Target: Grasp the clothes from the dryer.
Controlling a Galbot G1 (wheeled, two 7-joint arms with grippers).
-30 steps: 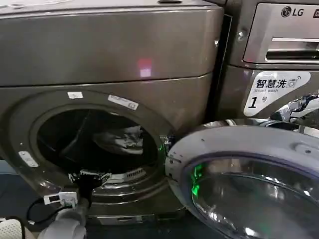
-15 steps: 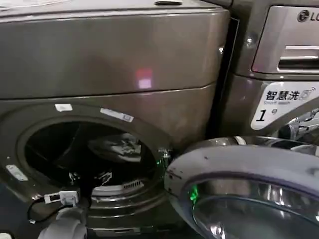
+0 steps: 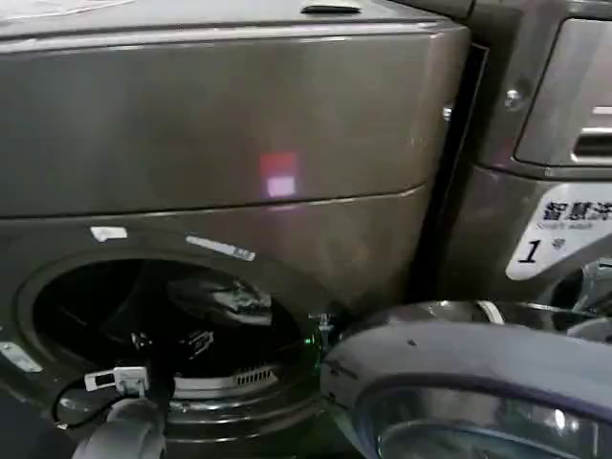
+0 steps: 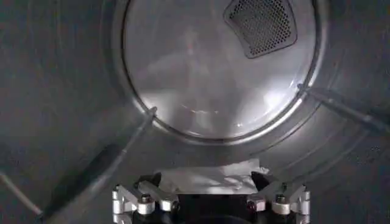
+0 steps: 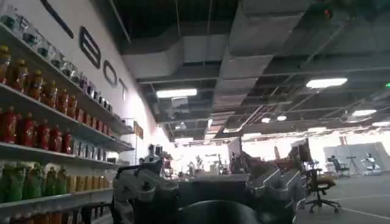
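The dryer (image 3: 239, 124) is a bronze-brown front-loader with its round porthole open at the lower left. My left arm reaches through the porthole, and the left gripper (image 3: 170, 342) is inside the dark drum. Past it lies the clothes (image 3: 228, 298), a small whitish-grey bundle. In the left wrist view the clothes (image 4: 201, 173) lie on the drum floor between the two dark fingertips (image 4: 263, 181) of the left gripper (image 4: 206, 182), which stands open around them. My right gripper (image 5: 207, 176) is parked away from the machine, open and empty, facing the room.
The grey-rimmed glass door (image 3: 459, 368) hangs open at the lower right, close to the porthole. A second machine (image 3: 564, 143) with a white sticker stands on the right. The drum's back wall has a mesh vent (image 4: 261, 24). Shelves of bottles (image 5: 36, 128) line a wall.
The head view has closed in on the dryer, so the neighbouring machine slid towards the right edge. My left gripper has gone deeper into the drum towards the clothes.
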